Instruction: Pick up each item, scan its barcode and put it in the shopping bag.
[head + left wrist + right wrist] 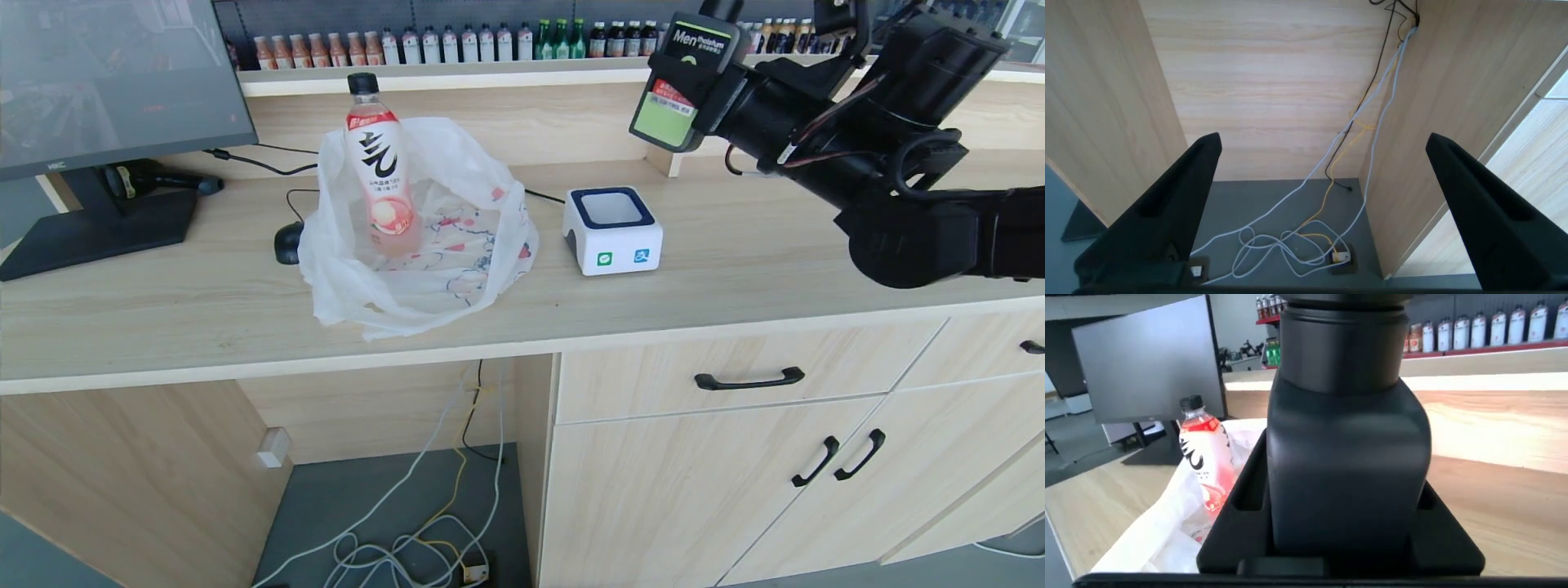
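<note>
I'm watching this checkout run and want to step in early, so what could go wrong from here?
The right gripper holds the dark container high, off to the side of the scanner; its barcode may miss the window. Lowered into the shopping bag, it could topple the upright drink bottle there, and the limp rim could snag.

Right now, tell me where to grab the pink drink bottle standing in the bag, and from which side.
Grip the drink bottle on its upper body, just under the cap, coming from the front and above. It stands upright, and the bag rises behind and beside it, so that approach is likely the clearest.
</note>
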Available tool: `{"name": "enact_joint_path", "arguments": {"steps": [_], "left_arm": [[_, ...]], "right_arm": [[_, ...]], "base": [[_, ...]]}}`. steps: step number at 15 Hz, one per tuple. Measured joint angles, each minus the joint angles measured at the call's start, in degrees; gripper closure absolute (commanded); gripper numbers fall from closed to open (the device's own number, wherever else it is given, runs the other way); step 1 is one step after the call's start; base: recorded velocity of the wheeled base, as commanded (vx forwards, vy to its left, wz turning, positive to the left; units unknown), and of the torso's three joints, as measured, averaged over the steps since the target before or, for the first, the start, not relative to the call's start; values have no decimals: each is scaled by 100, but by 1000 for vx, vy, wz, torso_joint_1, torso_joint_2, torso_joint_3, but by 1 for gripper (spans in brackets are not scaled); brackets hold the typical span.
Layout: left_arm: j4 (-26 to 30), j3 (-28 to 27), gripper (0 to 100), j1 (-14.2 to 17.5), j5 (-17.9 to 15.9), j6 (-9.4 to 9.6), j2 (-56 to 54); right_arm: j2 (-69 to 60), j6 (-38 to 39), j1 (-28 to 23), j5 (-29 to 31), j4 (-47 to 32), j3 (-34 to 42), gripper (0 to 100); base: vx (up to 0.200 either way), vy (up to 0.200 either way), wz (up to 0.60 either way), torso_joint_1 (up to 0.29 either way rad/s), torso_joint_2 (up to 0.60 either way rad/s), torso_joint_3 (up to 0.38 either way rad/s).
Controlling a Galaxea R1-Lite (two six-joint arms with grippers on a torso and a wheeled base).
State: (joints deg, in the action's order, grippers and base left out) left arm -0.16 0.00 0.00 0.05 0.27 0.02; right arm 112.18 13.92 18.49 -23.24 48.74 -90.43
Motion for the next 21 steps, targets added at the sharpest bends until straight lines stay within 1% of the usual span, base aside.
{"name": "enact_joint_path", "arguments": {"steps": [3, 6, 7, 8, 9, 10, 12, 14, 16, 19, 21], "left_arm": [[0, 0, 0, 0, 0, 0, 0], [0, 0, 0, 0, 0, 0, 0], [0, 0, 0, 0, 0, 0, 0], [0, 0, 0, 0, 0, 0, 0], [0, 0, 0, 0, 0, 0, 0], [0, 0, 0, 0, 0, -2, 0], [2, 0, 0, 0, 0, -5, 0], [0, 0, 0, -2, -2, -9, 0], [0, 0, 0, 0, 2, -11, 0], [0, 0, 0, 0, 0, -9, 0], [0, 0, 0, 0, 0, -11, 0]], "right_arm": [[-313, -460, 2, 219, 241, 422, 100], [-746, -961, 57, 606, 428, 1248, 100], [-929, -1179, 143, 837, 477, 1570, 100], [-1078, -1371, 240, 1226, 597, 1803, 100], [-1191, -1551, 324, 1736, 786, 1971, 100], [-1270, -1681, 451, 2200, 1161, 2131, 100], [-1317, -1794, 661, 2580, 1725, 2389, 100], [-1259, -1940, 700, 2764, 2382, 2649, 100], [-1139, -1977, 730, 2777, 2877, 2900, 100], [-1025, -1964, 728, 2748, 3042, 3196, 100], [-975, -1986, 725, 2753, 3116, 3163, 100]], "base": [[0, 0, 0, 0, 0, 0], [0, 0, 0, 0, 0, 0], [0, 0, 0, 0, 0, 0], [0, 0, 0, 0, 0, 0], [0, 0, 0, 0, 0, 0], [0, 0, 0, 0, 0, 0], [0, 0, 0, 0, 0, 0], [0, 0, 0, 0, 0, 0], [0, 0, 0, 0, 0, 0], [0, 0, 0, 0, 0, 0], [0, 0, 0, 0, 0, 0]]}}
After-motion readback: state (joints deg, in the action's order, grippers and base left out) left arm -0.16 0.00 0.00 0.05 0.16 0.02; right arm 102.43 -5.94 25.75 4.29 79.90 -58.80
